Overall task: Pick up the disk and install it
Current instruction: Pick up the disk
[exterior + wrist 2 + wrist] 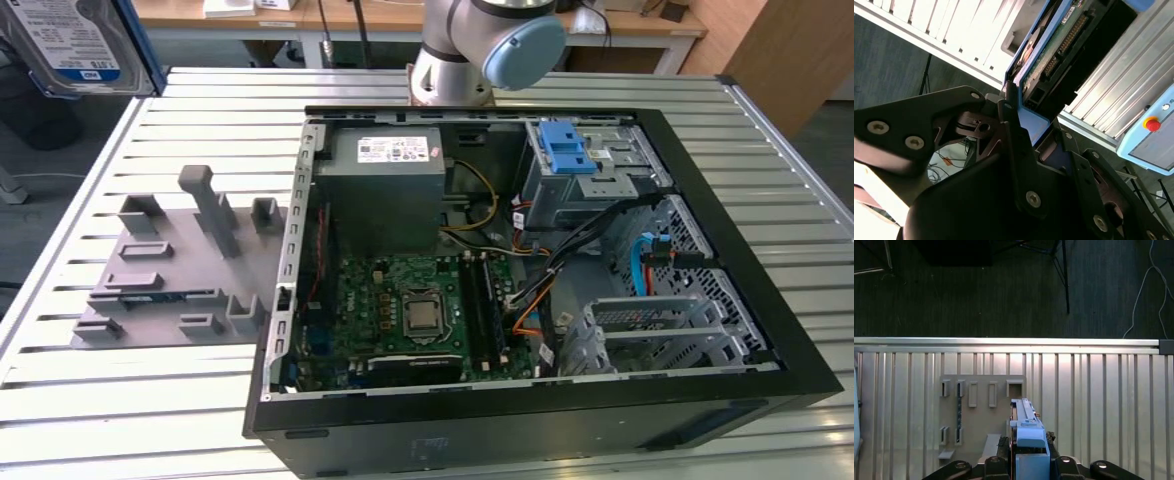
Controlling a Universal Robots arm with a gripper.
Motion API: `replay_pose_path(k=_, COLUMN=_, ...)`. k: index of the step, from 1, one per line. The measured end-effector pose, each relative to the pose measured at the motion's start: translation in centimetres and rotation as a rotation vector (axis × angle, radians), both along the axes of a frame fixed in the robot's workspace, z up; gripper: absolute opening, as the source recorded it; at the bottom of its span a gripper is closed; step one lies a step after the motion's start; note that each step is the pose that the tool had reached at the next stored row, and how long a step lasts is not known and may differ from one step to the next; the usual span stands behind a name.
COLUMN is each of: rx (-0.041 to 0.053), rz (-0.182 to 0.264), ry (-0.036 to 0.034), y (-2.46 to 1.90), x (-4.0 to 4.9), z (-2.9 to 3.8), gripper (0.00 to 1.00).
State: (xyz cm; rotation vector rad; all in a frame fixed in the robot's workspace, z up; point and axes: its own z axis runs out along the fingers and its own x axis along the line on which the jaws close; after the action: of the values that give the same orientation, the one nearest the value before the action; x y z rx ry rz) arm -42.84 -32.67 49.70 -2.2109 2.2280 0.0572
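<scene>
The disk [78,45] hangs in the air at the exterior view's upper left, above the slatted table's corner, with its white-and-blue label and blue carrier frame showing. In the second wrist view my gripper [1026,125] is shut on the disk [1054,50], and the disk's green circuit-board side and blue edge rise out of the black fingers [1009,125]. In the first wrist view the disk [1026,427] is seen edge-on in my gripper [1030,452], high over the grey holder plate [981,415].
An open computer case [721,330] lies on the slatted table [134,400], with a grey power-supply box [380,170], a motherboard [414,310] and a silver cage with a blue latch [581,165]. The grey slotted holder plate [174,270] stands to the case's left. The arm's base [467,50] rises behind the case.
</scene>
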Motion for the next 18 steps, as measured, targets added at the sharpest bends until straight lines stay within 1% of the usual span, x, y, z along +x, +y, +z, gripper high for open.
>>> replay_pose_path(k=6, rx=-0.0001, rz=0.0, ry=0.0001, y=0.0, x=0.02, z=0.01, gripper=0.36)
replay_pose_path(k=8, rx=0.0, rz=0.0, ry=0.0001, y=0.0, x=0.02, z=0.12, gripper=0.36)
replay_pose_path(k=10, rx=-0.0001, rz=0.0, ry=0.0002, y=0.0, x=0.02, z=0.47, gripper=0.36)
replay_pose_path(k=11, rx=0.0, rz=0.0, ry=0.0, y=0.0, x=0.02, z=0.93, gripper=0.36)
replay_pose_path(k=14, rx=-0.0001, rz=0.0, ry=0.0002, y=0.0, x=0.02, z=1.62, gripper=0.36)
replay_pose_path(k=18, rx=-0.0001, rz=0.0, ry=0.0, y=0.0, x=0.02, z=2.34, gripper=0.36)
